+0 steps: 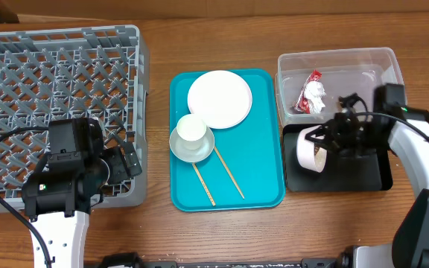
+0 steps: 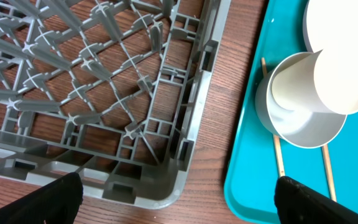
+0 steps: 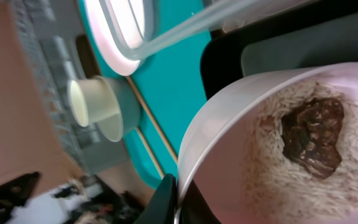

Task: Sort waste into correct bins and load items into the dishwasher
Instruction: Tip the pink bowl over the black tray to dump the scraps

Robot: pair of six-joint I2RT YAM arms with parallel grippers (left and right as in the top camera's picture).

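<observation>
My right gripper point(image 1: 328, 141) point(image 3: 178, 200) is shut on the rim of the small white dish. It holds the dish tipped on its side over the black tray point(image 1: 348, 176). Rice grains point(image 3: 269, 174) and a brown scrap point(image 3: 312, 137) still cling inside the dish. The red-and-white wrapper point(image 1: 311, 94) lies in the clear tub point(image 1: 341, 63). My left gripper point(image 1: 129, 164) point(image 2: 178, 198) is open and empty by the front right corner of the grey rack point(image 1: 51, 74) point(image 2: 104, 74).
The teal tray point(image 1: 263, 167) point(image 2: 253, 155) between rack and bins holds the large white plate point(image 1: 220, 98), the cup point(image 1: 191, 128) point(image 2: 316, 81) lying in the bowl point(image 1: 202, 152) point(image 2: 303, 130), and two chopsticks point(image 1: 229, 177).
</observation>
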